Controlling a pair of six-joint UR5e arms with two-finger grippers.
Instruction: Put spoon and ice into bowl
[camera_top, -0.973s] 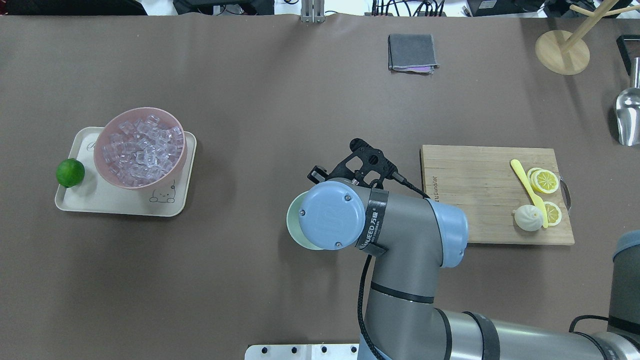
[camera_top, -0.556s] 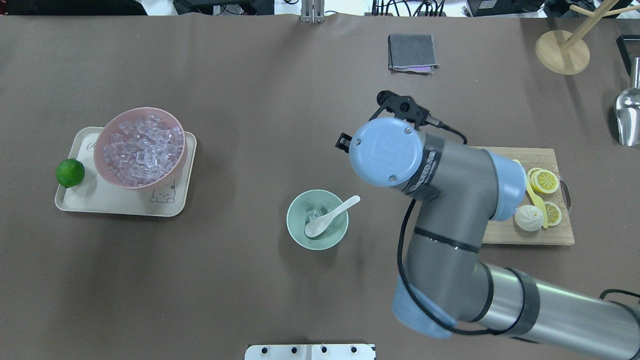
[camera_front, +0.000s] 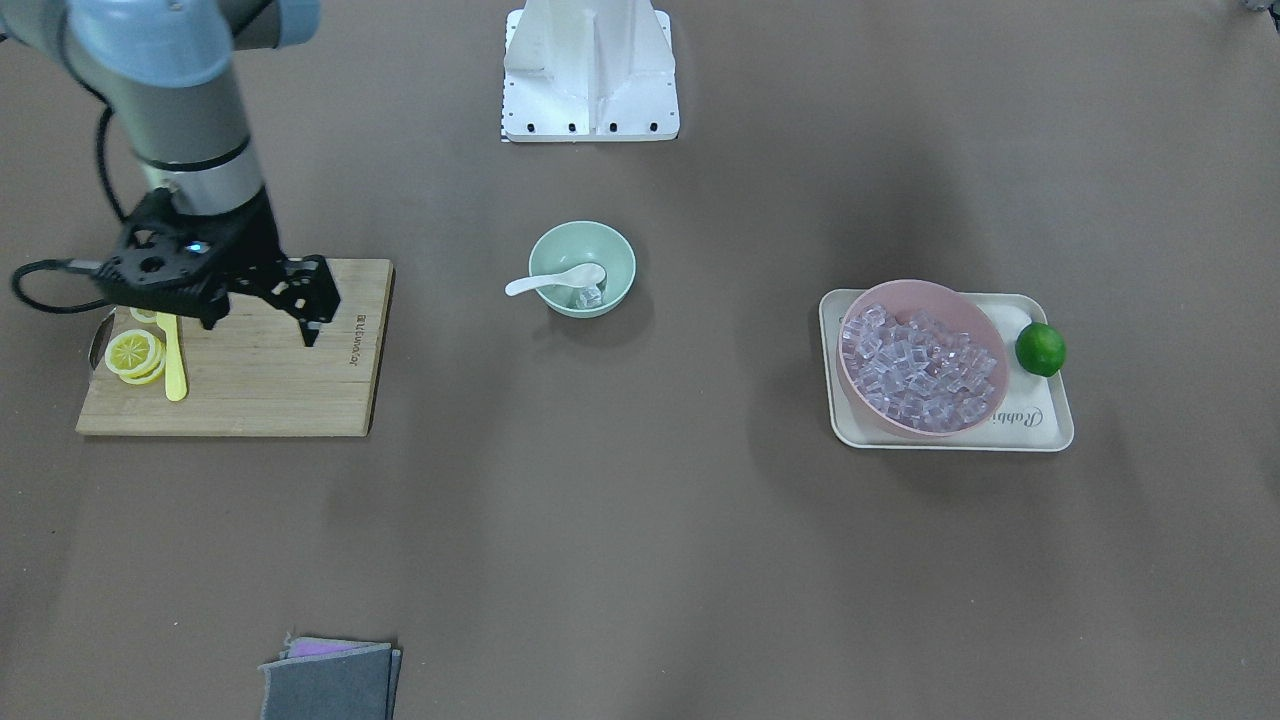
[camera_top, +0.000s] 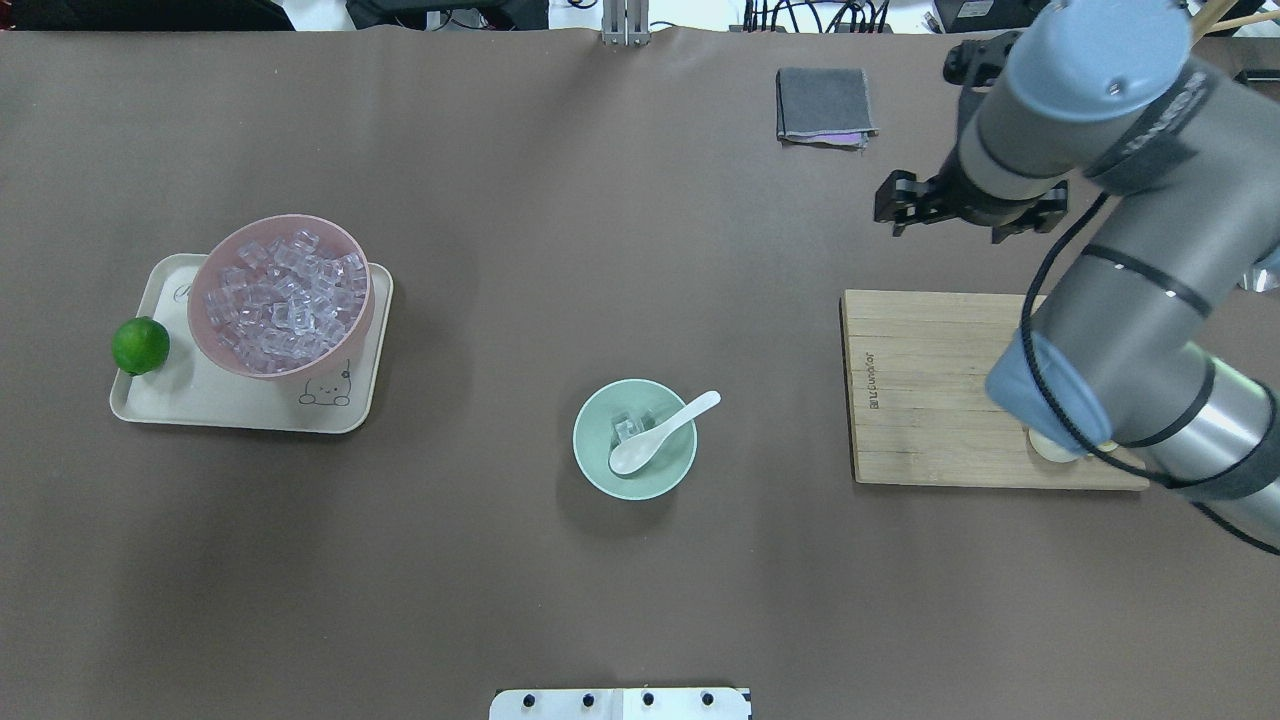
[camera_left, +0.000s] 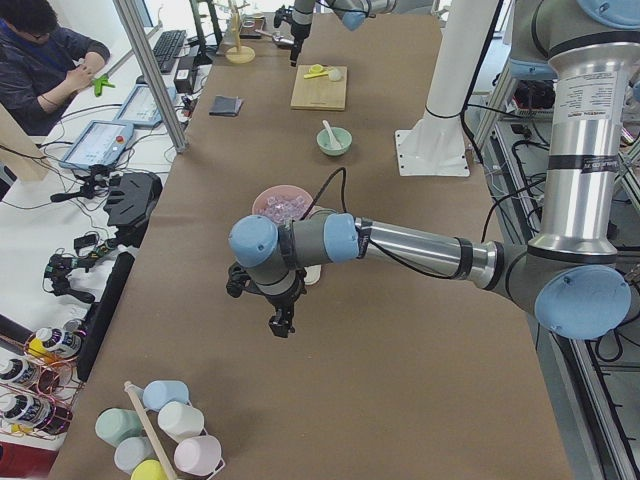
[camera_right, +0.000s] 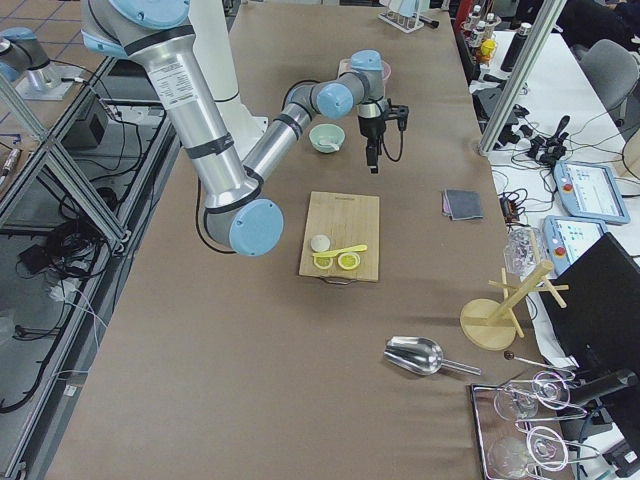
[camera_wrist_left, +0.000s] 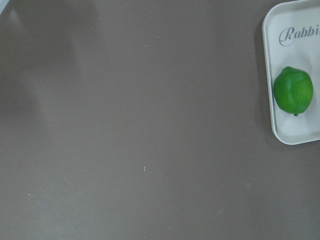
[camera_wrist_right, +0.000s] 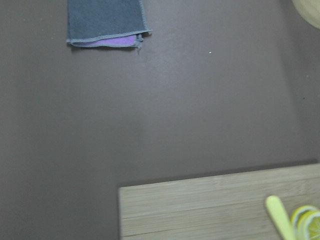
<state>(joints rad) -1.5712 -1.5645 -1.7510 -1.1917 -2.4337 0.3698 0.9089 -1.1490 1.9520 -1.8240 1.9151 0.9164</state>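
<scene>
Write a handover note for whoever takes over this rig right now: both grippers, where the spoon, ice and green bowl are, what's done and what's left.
Right gripper: fingers open, empty, hanging by the cutting board, away from the green bowl.
Left gripper: held above the table beside the tray; it shows only in the side view, so open or shut cannot be told.
Spoon: scoop inside the green bowl, handle resting over the rim.
Ice: at least one cube in the green bowl; the big pile sits in the pink bowl on the tray.
Done: spoon and ice are in the bowl.
Left: apparently nothing, unless more ice is wanted.
</scene>
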